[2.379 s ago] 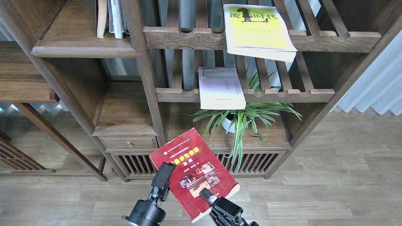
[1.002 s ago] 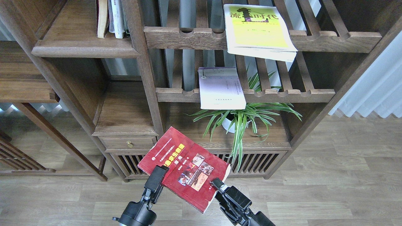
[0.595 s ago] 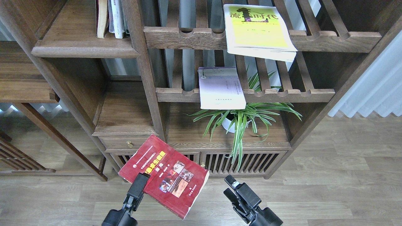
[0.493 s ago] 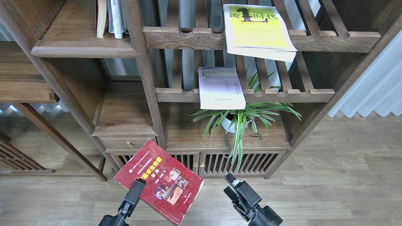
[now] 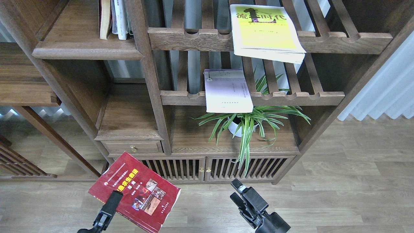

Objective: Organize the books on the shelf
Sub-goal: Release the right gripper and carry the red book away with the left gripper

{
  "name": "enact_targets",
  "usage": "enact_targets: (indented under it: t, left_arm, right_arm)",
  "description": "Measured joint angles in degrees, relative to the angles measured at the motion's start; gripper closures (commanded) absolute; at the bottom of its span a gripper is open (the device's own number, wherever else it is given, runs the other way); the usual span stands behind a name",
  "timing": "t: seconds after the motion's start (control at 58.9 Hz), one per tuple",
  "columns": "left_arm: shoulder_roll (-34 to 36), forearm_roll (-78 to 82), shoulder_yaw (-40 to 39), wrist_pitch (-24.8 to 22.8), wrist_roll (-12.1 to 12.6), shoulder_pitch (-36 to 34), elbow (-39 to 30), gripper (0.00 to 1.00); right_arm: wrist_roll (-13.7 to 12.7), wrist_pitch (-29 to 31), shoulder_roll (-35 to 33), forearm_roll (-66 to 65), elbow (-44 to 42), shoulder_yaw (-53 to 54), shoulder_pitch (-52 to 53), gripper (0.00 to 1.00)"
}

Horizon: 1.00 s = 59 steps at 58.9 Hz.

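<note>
1. A big dark-brown wooden bookcase (image 5: 152,81) fills the upper part of the view.
2. Two slatted racks (image 5: 323,42) with notched front rails sit in its right half, one above the other.
3. A potted spider plant (image 5: 249,121) stands under the lower rack.
4. Slatted cabinet doors (image 5: 207,168) with small brass knobs run along the base; a small drawer (image 5: 132,147) sits at their upper left.
5. Grey-brown wood plank floor (image 5: 339,200) lies in front.
6. A pale pleated curtain (image 5: 388,90) hangs at the right, brightly lit.
7. A lower wooden side table (image 5: 22,84) stands at the far left.
</note>
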Motion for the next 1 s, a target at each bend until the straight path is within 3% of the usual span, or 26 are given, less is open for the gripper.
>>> enact_targets:
  t: [0.289, 0.51, 1.002]
  left_arm:
    - [2.5, 2.52, -7.51, 0.0, 0.38, 1.17, 0.14, 0.94]
    - [5.15, 4.37, -13.2, 0.0, 4.38, 1.19, 0.51, 0.94]
    - [9.24, 7.41, -22.71, 0.0, 6.19, 4.15, -0.5, 0.94]
  right_arm:
    - [0.0, 0.0, 0.08, 0.0, -0.1, -0.22, 0.35, 0.05]
    - [0.0, 0.0, 0.6, 0.0, -0.77, -0.44, 1.1, 0.05]
    - [0.0, 0.0, 0.93, 0.0, -0.96, -0.44, 1.25, 0.05]
